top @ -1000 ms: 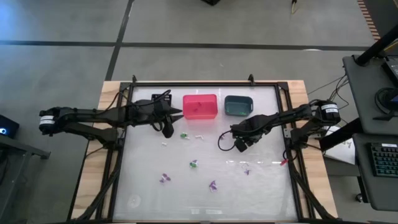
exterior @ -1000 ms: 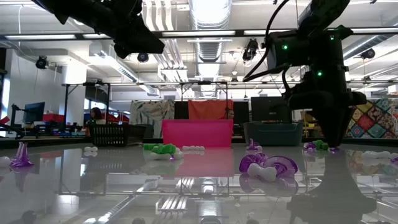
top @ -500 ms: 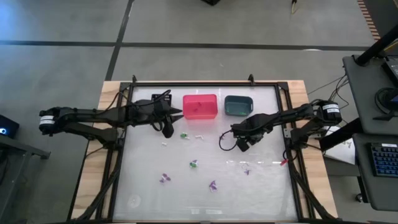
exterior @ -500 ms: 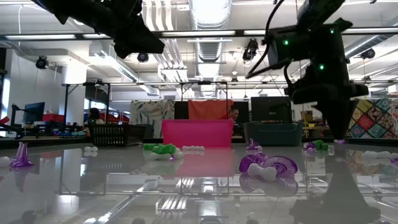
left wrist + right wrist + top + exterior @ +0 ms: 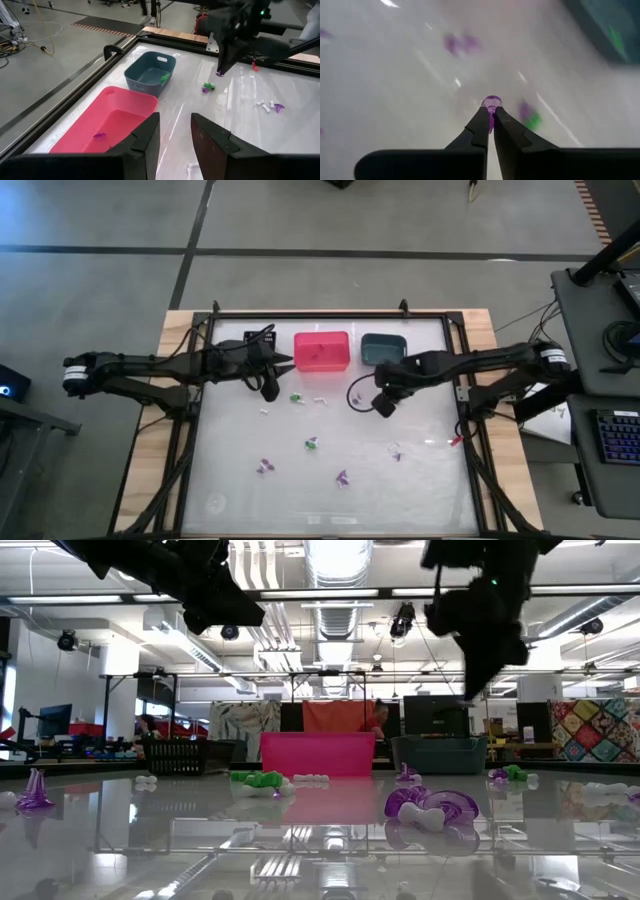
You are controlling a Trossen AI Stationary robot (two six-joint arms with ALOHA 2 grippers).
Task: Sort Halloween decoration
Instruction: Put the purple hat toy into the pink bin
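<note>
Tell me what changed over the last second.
The right end effector closed on a purple trinket, lifted it off the table and swung toward the teal bin. The left end effector stayed open by the pink bin; the bins and the other trinkets did not move.

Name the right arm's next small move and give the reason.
Probably carry toward the pink bin and release there. The right gripper is shut on a purple trinket and raised off the table in front of the teal bin. The pink bin already holds a purple piece, while the teal one holds a green piece.
</note>
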